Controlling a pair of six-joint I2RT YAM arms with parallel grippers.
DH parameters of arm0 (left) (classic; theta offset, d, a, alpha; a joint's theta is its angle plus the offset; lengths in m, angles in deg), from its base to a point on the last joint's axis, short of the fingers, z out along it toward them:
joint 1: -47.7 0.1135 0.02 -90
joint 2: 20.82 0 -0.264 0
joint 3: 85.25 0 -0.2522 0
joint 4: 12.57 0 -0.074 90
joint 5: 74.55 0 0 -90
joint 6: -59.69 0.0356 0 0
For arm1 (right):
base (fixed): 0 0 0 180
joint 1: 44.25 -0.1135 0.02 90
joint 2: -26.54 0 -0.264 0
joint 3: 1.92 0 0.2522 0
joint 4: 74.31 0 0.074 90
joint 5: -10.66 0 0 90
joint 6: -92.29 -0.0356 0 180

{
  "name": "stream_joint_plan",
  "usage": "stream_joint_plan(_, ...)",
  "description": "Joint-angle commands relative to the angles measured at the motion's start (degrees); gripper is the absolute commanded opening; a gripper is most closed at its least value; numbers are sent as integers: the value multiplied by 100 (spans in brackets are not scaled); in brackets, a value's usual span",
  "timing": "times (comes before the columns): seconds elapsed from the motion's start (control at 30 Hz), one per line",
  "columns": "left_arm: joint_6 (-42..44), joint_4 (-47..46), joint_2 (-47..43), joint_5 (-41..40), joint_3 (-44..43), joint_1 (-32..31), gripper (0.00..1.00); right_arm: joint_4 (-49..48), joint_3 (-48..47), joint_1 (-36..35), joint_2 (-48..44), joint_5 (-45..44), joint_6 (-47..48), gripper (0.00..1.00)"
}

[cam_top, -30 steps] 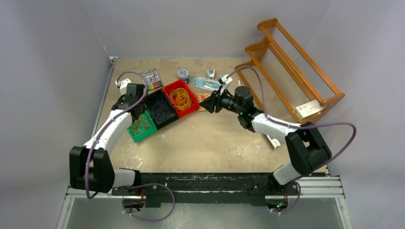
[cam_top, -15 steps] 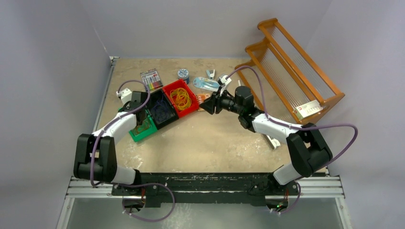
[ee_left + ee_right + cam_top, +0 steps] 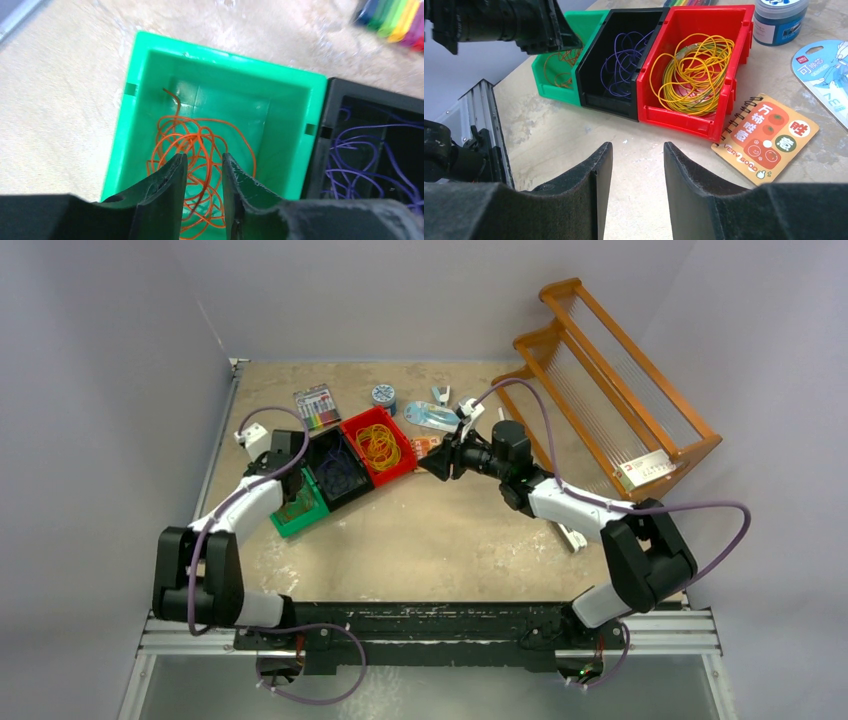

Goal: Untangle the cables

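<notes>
The cables lie sorted by colour in three bins side by side. Orange cables (image 3: 200, 142) fill the green bin (image 3: 225, 60), purple cables (image 3: 365, 150) the black bin (image 3: 616, 102), and yellow cables (image 3: 694, 70) the red bin (image 3: 684, 122). My left gripper (image 3: 204, 156) hangs just over the green bin (image 3: 300, 512), open a little. One orange strand runs loosely through the gap between its jaws. My right gripper (image 3: 638, 146) is open with nothing in it, well above bare table just right of the red bin (image 3: 378, 445).
An orange spiral notebook (image 3: 766, 137) lies by the red bin, close to my right gripper. A blue jar (image 3: 384, 396), a marker pack (image 3: 317, 407) and a blister pack (image 3: 432, 417) sit behind the bins. A wooden rack (image 3: 610, 390) stands at the back right.
My left arm drew back and brought its gripper lower over the green bin. Its jaws went from shut to open, and the orange cables now rest in the bin. The right arm barely moved.
</notes>
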Motion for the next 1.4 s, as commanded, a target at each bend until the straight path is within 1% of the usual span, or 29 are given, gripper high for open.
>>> stream_joint_plan(0.0,-51,182,-714,-425,-363,40,35,-39,-213,-2,-271,-46,148,45)
stream_joint_plan(0.17,76,456,-1141,-488,-609,40,48,7,-187,-5,-361,-234,161,45)
stream_joint_plan(0.33,259,538,-1419,-502,-708,40,54,206,-188,-5,-544,-762,138,46)
stream_joint_plan(0.4,329,408,-1559,-372,-661,40,55,276,-147,-10,-635,-1089,62,48)
stream_joint_plan(0.47,328,295,-1666,-345,-609,23,56,311,-145,-4,-699,-1718,84,49)
stream_joint_plan(0.5,350,236,-1699,-297,-584,18,56,469,-229,-5,-699,-2121,86,50)
stream_joint_plan(0.57,416,128,-1735,-121,-609,-68,60,961,-405,49,-654,-2575,0,54)
stream_joint_plan(0.63,626,-222,-1741,200,-563,-299,61,1212,-563,175,-633,-2913,22,59)
stream_joint_plan(0.67,735,-394,-1717,304,-569,-506,62,1245,-586,268,-673,-2926,18,64)
stream_joint_plan(0.7,872,-531,-1681,290,-615,-760,63,1265,-591,362,-722,-2924,2,70)
stream_joint_plan(0.77,1144,-694,-1527,79,-773,-1397,65,1334,-568,566,-876,-2878,-26,76)
stream_joint_plan(0.8,1221,-727,-1457,100,-873,-1600,66,1360,-542,643,-1004,-2912,-27,78)
stream_joint_plan(0.83,1239,-781,-1413,235,-922,-1701,66,1385,-486,720,-1146,-2975,-27,82)
stream_joint_plan(0.97,1385,-1507,-1748,1070,-730,-1727,68,1581,-272,833,-1980,-3442,148,99)
stream_joint_plan(1.03,1545,-1654,-2001,1245,-671,-1728,70,1637,-148,839,-2461,-3592,313,99)
stream_joint_plan(1.1,1711,-1655,-2246,1245,-666,-1727,72,1641,-27,834,-2945,-3692,542,99)
stream_joint_plan(1.2,1830,-1375,-2517,847,-743,-1728,73,1603,121,835,-3694,-3750,907,99)
stream_joint_plan(1.27,1900,-1171,-2702,526,-760,-1727,73,1392,273,834,-4218,-3876,1168,99)
stream_joint_plan(1.37,1913,-1166,-3060,15,-507,-1728,74,1008,485,836,-4656,-3919,1483,99)
